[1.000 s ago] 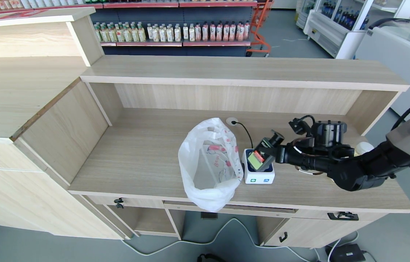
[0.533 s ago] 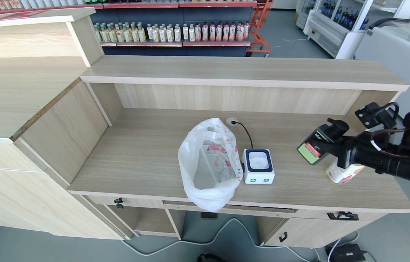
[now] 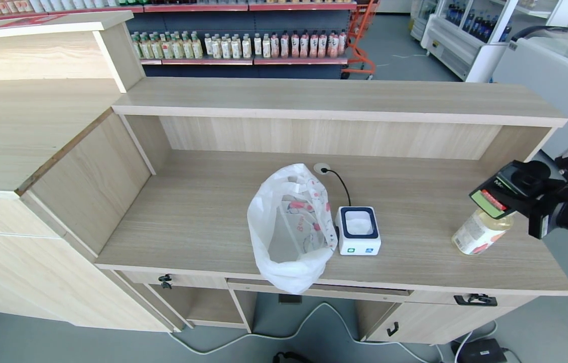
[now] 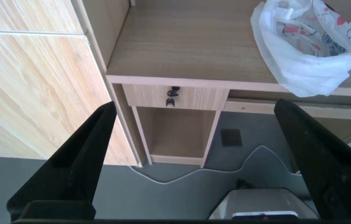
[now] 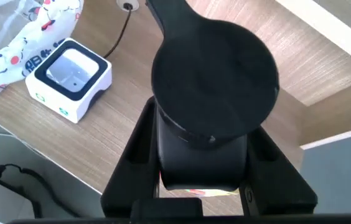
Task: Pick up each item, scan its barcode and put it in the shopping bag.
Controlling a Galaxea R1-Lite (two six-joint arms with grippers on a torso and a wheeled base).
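The right gripper (image 3: 525, 194) is holding a black-capped container (image 3: 489, 200) with a green and red label, its jaws pinching the body on either side, above the right end of the counter (image 3: 213, 222). The container is hanging just over a pale bottle (image 3: 479, 233) standing on the counter, well apart from the scanner (image 3: 358, 236) and the shopping bag (image 3: 291, 227), which is lying open just beside the scanner. The left gripper (image 4: 195, 124) is hanging high before the counter front, jaws spread, holding nothing. Judged step: one item in hand, whether scanned cannot be told. The next move is calling for carrying the container leftward, presenting its barcode to the scanner window if unscanned, then lowering it through the bag mouth without snagging the film
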